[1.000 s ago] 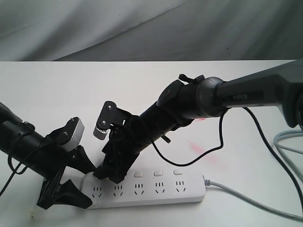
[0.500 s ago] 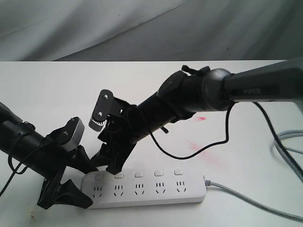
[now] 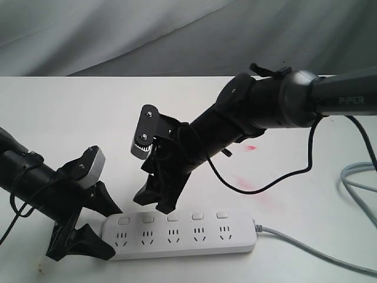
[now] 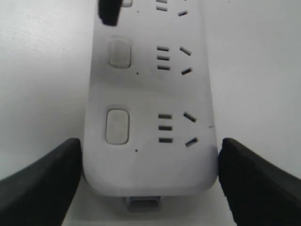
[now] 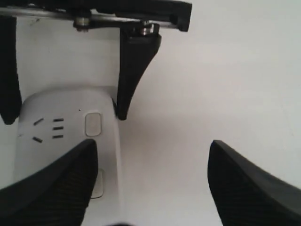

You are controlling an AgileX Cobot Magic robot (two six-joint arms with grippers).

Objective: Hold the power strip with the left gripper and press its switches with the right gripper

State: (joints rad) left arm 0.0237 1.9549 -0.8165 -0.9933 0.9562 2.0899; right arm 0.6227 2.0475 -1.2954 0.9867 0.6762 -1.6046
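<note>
The white power strip (image 3: 182, 236) lies along the table's front edge, its grey cable (image 3: 312, 250) running off to the right. My left gripper (image 3: 113, 233) is shut on the strip's left end; in the left wrist view its fingers (image 4: 42, 183) press both long sides of the strip (image 4: 150, 94). The switches (image 3: 172, 218) form a row above the sockets, and two of them show close up (image 4: 117, 126). My right gripper (image 3: 154, 202) hangs open just above the second and third switches, touching nothing. One of its fingertips (image 5: 51, 183) overlaps a button of the strip (image 5: 61, 132).
Red smears (image 3: 247, 184) mark the white table right of centre. More grey cable loops (image 3: 360, 183) lie at the right edge. A grey cloth backdrop (image 3: 177, 35) hangs behind the table. The right arm's loose black wire (image 3: 277, 180) droops over the table.
The right gripper has lifted off the strip's left-hand switches and shifted up and to the right. The left gripper and the strip have stayed put.
</note>
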